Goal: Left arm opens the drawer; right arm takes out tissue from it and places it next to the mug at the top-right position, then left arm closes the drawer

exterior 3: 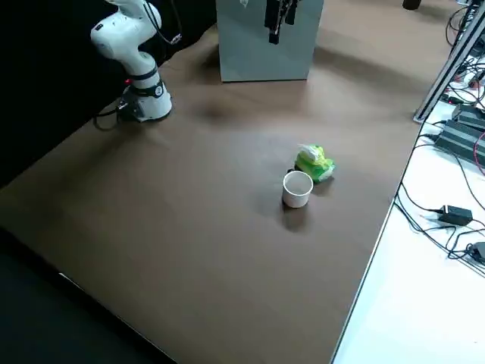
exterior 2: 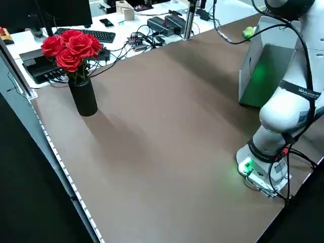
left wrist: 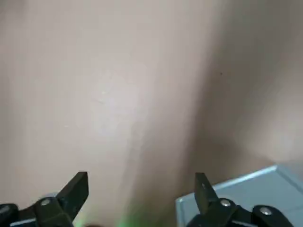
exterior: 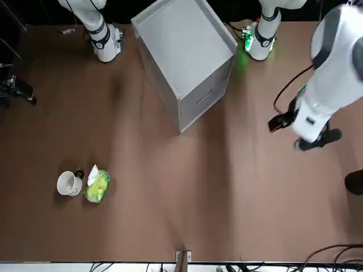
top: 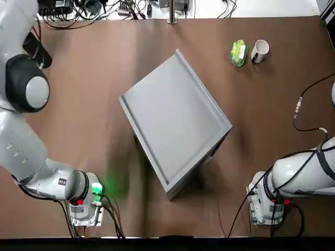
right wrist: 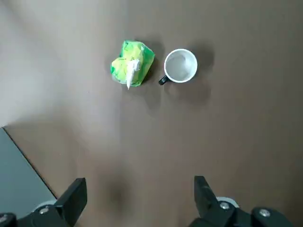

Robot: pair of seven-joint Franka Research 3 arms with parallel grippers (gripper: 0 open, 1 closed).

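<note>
The drawer (exterior: 204,97) sits shut in the grey cabinet (top: 175,117) at mid table, its grey front flush and its inside hidden. At the far right of the table the green and yellow tissue (top: 238,53) lies close beside the white mug (top: 259,50), on the mug's left. The right wrist view shows both from high up, tissue (right wrist: 132,64) and mug (right wrist: 180,66), with my right gripper (right wrist: 139,196) open and empty above bare table. My left gripper (left wrist: 140,194) is open and empty too, over bare table by a corner of the cabinet (left wrist: 246,198). The left arm (exterior: 334,68) is raised at the table's left side.
A black vase of red roses (exterior 2: 76,55) stands at the table's far left corner. Cables, a keyboard and other gear lie on the white bench beyond the far edge (top: 104,8). A cable (top: 303,110) trails over the table by the right arm's base (top: 269,204).
</note>
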